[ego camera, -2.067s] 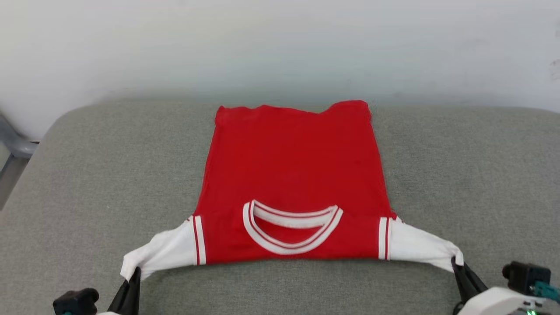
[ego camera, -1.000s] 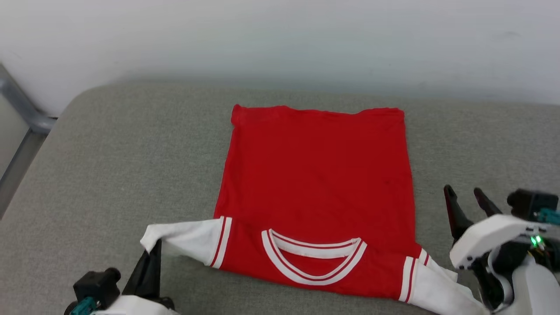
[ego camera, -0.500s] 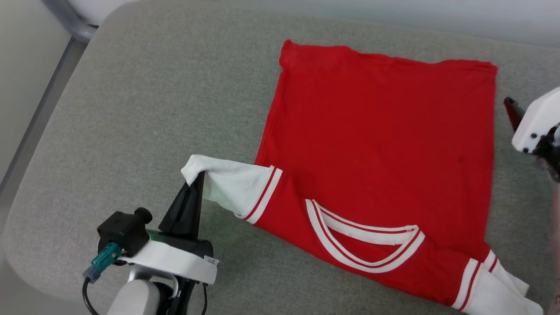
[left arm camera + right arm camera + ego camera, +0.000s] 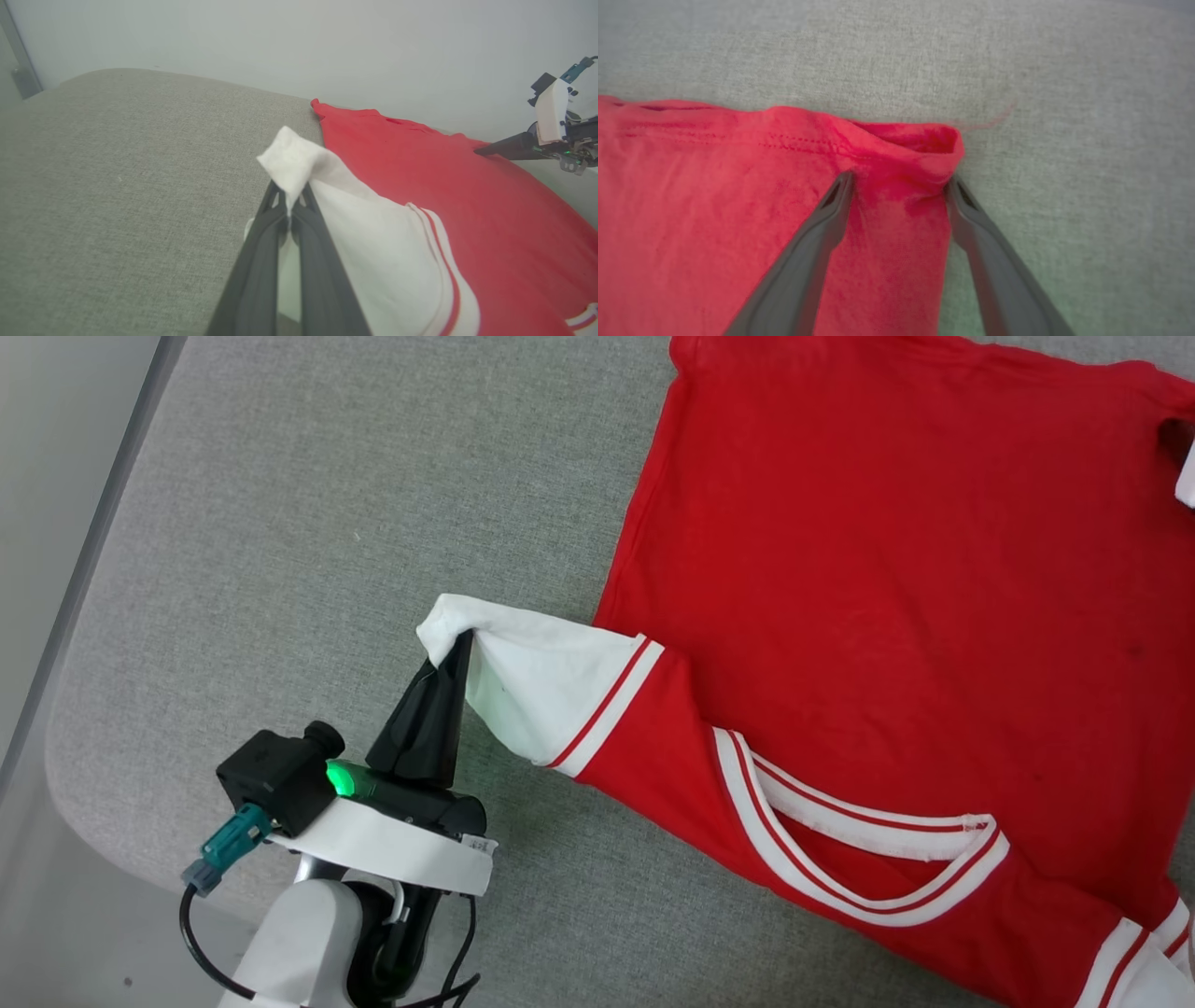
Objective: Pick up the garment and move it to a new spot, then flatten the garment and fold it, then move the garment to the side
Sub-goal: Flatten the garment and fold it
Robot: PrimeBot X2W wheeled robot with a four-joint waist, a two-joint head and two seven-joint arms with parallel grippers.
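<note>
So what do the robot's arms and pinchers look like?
The left end effector has two long, dark, pointed fingers on a black base with a green light. Behind it come a white wrist band, a black camera box with a teal plug and black cable, then a pale grey forearm. The right end effector has the same slim dark fingers.
</note>
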